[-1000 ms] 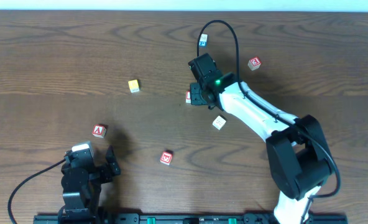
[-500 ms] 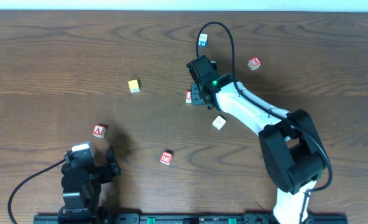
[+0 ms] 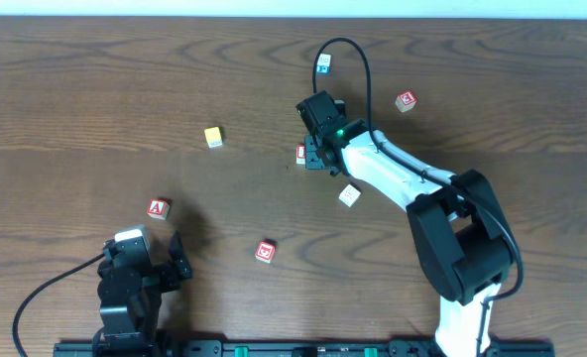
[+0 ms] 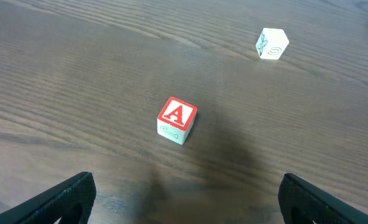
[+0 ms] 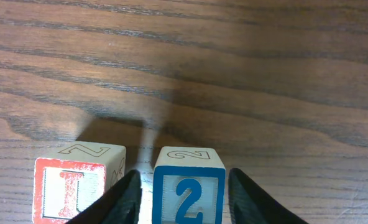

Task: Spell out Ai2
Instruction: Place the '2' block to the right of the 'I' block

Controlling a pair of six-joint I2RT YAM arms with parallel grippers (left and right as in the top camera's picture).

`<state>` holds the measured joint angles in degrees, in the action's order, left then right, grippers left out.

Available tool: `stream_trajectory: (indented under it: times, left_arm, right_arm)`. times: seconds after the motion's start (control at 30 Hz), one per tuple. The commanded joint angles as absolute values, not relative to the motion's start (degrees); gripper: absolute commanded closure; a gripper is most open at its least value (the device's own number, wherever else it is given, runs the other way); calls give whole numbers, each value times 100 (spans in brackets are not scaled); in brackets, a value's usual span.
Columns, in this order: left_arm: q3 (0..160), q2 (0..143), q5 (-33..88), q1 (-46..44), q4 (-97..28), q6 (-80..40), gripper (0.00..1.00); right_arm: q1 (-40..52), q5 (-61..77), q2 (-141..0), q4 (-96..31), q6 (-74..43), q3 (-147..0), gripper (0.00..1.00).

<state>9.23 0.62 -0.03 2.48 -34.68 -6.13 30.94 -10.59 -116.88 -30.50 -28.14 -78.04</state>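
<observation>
Left gripper (image 4: 187, 194): released, its fingers spread wide and holding nothing, low over the near left part of the table.
A cube (image 3: 158, 208): red frame, white face, red "A" facing up. It stands alone just ahead of the left gripper and well apart from the other two letters.
Yellow cube (image 3: 213, 137): farther back and alone; its marking is too small to read.
Low red-framed cube (image 3: 265, 251): near the front edge, between the two arms; its character is not legible.
I cube (image 5: 78, 190): red frame, red "I" facing the right wrist camera. It stands upright just left of the 2 cube, with one finger between them.
2 cube (image 5: 188, 186): blue frame, blue "2", and an outlined 2 on a side face. It sits on the table mid-centre, between the right gripper's fingers.
Right gripper (image 3: 318, 154): its fingers (image 5: 127, 198) stand close on both sides of the 2 cube; whether they press it or merely flank it cannot be told.
Blue-marked cube (image 3: 323, 64): at the back, by the arm's cable.
White cube (image 3: 349, 195): just in front of the right forearm.
Far red-framed cube (image 3: 406, 100): back right; its character is unreadable.
Table (image 3: 75, 99): dark brown wood grain, with a pale strip along its far edge.
</observation>
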Motion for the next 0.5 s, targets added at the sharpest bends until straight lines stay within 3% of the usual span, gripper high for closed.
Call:
stream_trajectory:
  times: [0.0,0.23,0.47]
  left_arm:
    - [880,36,-54,261,-3470,-576,4]
    - [880,36,-54,261,-3470,-576,5]
    - [880,36,-54,261,-3468,-576,5]
  right_arm:
    - [3076,-1214,-11745,-2991,-2888,-7795,51]
    - [2954,-1603,-11745,-2740,-2845,-8029,48]
    - [2711,-2003,-11743,-2593,-2053,-9039,40]
